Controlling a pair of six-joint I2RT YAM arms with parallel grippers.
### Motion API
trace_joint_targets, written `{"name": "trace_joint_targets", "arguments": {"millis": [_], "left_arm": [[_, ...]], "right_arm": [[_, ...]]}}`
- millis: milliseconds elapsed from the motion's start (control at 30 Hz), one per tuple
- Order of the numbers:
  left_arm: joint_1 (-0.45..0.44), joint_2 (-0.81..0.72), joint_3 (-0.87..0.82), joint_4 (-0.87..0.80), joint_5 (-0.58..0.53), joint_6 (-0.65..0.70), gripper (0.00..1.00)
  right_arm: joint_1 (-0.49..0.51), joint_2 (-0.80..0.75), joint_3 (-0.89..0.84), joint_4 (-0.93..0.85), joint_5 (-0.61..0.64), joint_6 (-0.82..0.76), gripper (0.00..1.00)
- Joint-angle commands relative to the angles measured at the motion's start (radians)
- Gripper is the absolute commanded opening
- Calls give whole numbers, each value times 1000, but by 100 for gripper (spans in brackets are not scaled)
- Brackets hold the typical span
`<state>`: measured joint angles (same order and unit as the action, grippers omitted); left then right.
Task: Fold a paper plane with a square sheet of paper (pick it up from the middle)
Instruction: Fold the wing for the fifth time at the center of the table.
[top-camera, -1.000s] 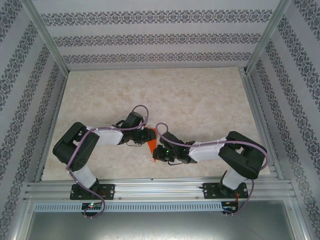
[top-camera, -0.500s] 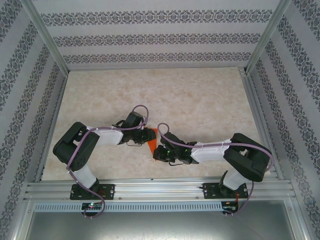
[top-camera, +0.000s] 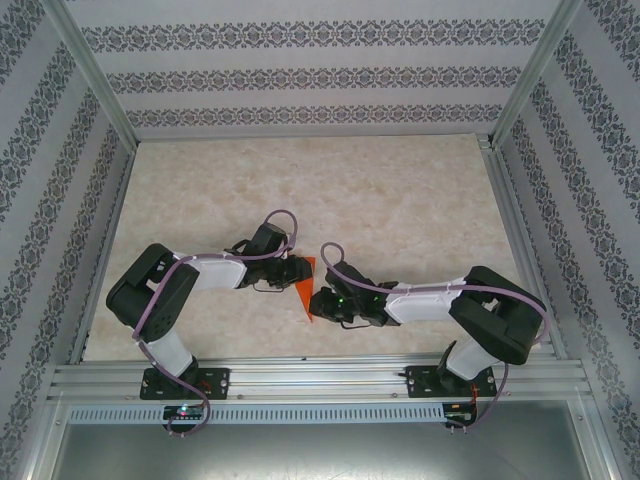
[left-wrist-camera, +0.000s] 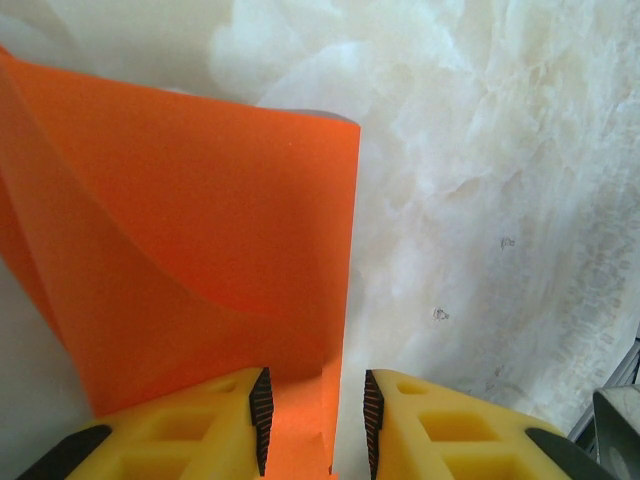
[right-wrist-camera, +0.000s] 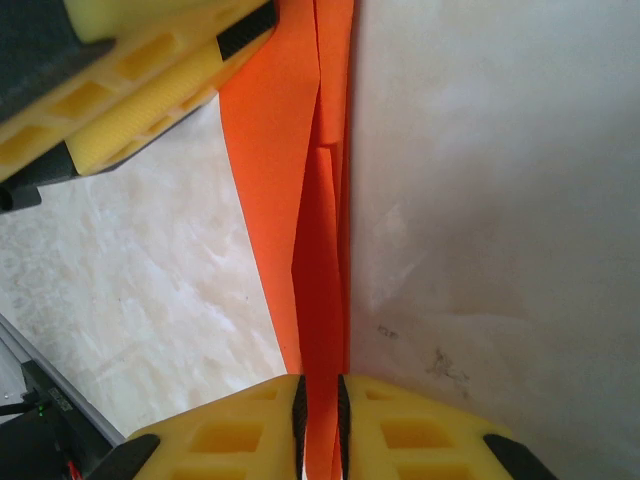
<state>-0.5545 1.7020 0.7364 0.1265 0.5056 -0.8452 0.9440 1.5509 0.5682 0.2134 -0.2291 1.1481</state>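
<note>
The paper (top-camera: 306, 290) is bright orange-red, plain and unmarked, folded into a long, narrow strip of several layers. In the top view it stands on edge as a thin sliver running far to near, at the middle of the near part of the desk (top-camera: 400, 190). The right hand's fingers stand slightly parted around one end. A broader curved flap runs between the parted fingers of the left hand (left-wrist-camera: 313, 385).

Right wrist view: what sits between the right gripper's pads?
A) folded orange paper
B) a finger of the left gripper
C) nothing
A: the right gripper is slightly open around the orange paper, whose folded layers run up from between its pads.
</note>
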Motion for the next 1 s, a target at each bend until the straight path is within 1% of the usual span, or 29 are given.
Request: {"name": "trace_joint_targets", "arguments": {"millis": [0,133,200,300,400,533,633,733,867,967], "left_arm": [[3,54,-16,-97,-37,0,35],[4,53,-17,-97,-35,-2,35],[3,54,-16,-96,-36,-3,35],[4,54,-17,-99,-36,-3,35],[4,54,-15,-99,-39,0,35],[3,56,-14,-99,-37,0,35],[4,56,-15,-100,-37,1,35],[4,57,-17,-101,-35,3,35],[4,59,-18,-99,-34,1,35],[4,57,-16,-100,-33,1,35]], "right_arm": [[-8,3,12,7,-17,-9,16],[-7,14,11,10,-27,-11,7],[-7,19,5,10,-28,-5,7],[-4,27,0,16,-40,-5,8],[-2,25,-4,23,-39,2,13],[-3,0,1,20,-27,6,17],[-4,-10,2,20,-17,2,18],[-5,9,12,33,-34,3,20],[-2,32,24,49,-41,11,20],[-2,41,24,49,-38,13,15]]}}
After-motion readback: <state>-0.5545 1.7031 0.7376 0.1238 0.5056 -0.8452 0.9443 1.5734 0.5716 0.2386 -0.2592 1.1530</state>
